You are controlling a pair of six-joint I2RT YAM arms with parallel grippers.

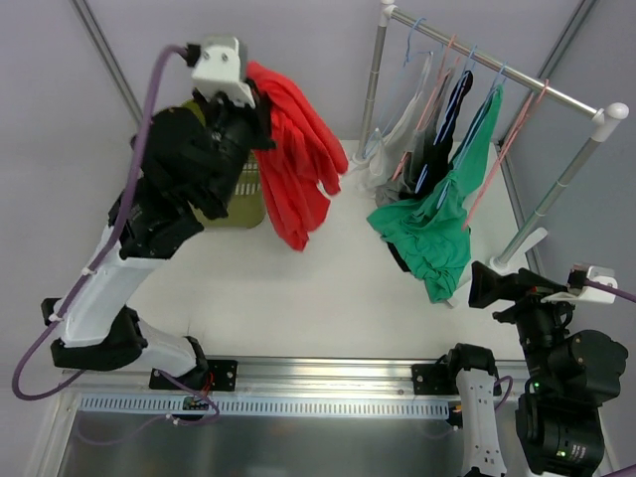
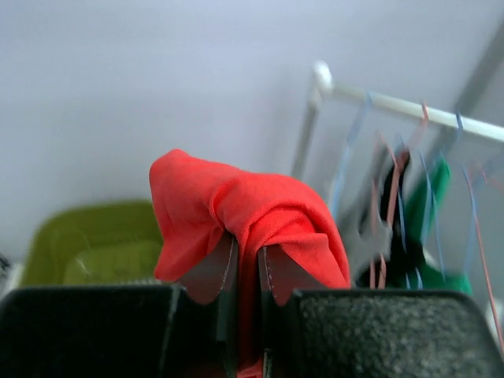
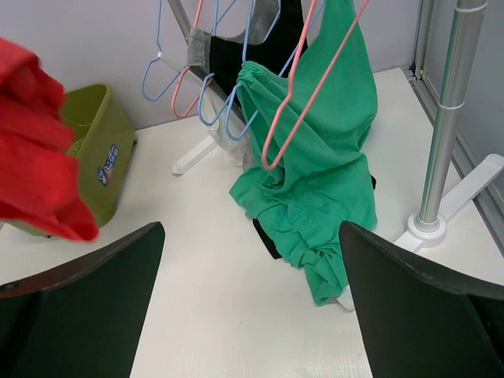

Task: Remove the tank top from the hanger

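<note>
Hanging clear of the clothes rack [image 1: 497, 70], the red tank top [image 1: 298, 164] droops from the raised left gripper [image 2: 244, 264], whose jaws are clamped on a bunch of its cloth, near the green bin [image 1: 238, 207]. The right gripper [image 1: 480, 283] is raised, jaws spread wide and holding nothing, near a green top [image 1: 437, 224] on the rack.

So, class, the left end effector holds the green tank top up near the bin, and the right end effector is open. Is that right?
Not quite: the left end effector holds the red tank top, as the left wrist view shows; the green tank top hangs on the rack. The bin is near and the right end effector is open.
</note>
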